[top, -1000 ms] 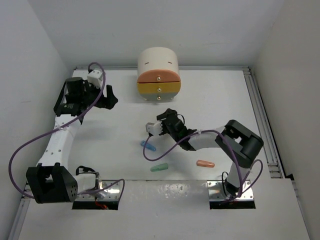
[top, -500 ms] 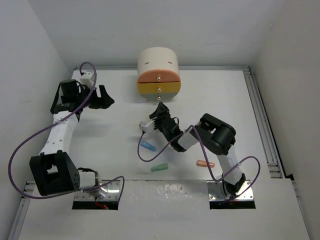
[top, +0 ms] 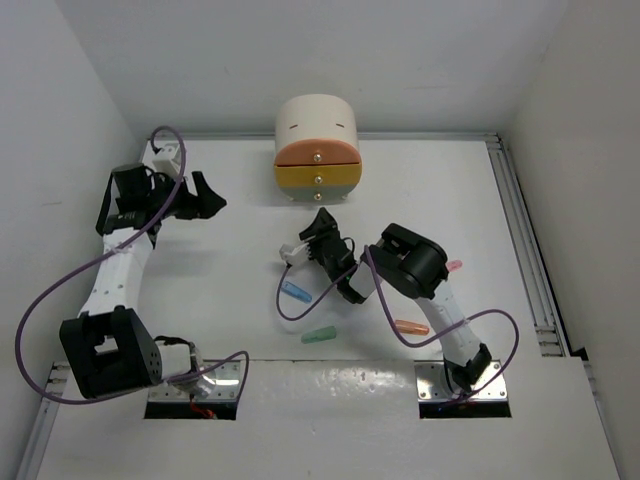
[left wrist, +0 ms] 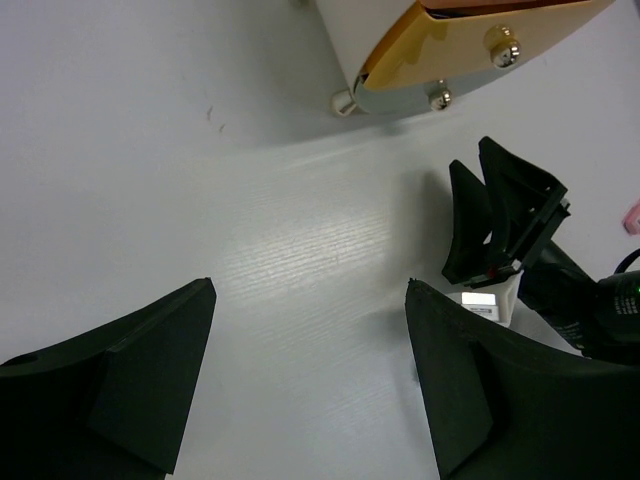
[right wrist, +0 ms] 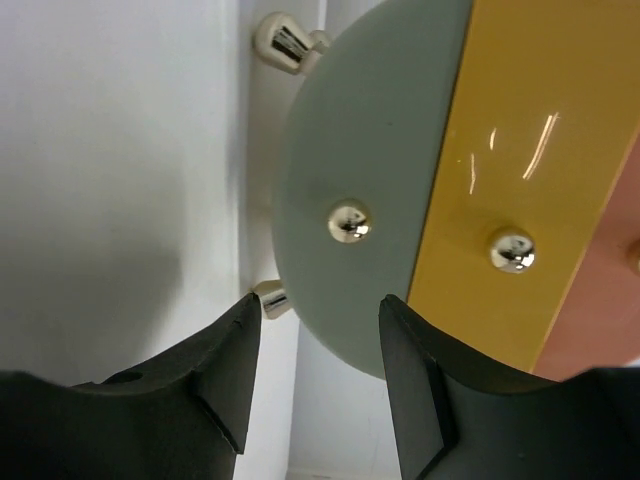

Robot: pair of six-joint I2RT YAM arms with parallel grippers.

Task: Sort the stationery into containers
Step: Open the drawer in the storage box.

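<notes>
The cream arch-topped cabinet (top: pixel 317 120) stands at the back, with a peach drawer (top: pixel 317 153), an orange-yellow drawer (top: pixel 317 176) and a grey-green bottom drawer (top: pixel 318 193), all closed. My right gripper (top: pixel 322 222) is open and empty just in front of it. In the right wrist view (right wrist: pixel 320 310) its jaws stand below the grey-green drawer's knob (right wrist: pixel 349 222), not touching it. My left gripper (top: pixel 213 195) is open and empty at the far left, over bare table (left wrist: pixel 308 290). Blue (top: pixel 296 292), green (top: pixel 319 335), orange (top: pixel 411 327) and pink (top: pixel 454 266) capsules lie on the table. They look like chunky pens.
The right arm's purple cable (top: pixel 285 300) loops beside the blue capsule. A metal rail (top: pixel 520 220) runs along the table's right edge. White walls close in the left, back and right. The left wrist view shows the cabinet (left wrist: pixel 470 50) and the right gripper (left wrist: pixel 505 225).
The right arm has folded its elbow leftward, uncovering the pink capsule, and its gripper has edged toward the cabinet. The left arm has moved only a little.
</notes>
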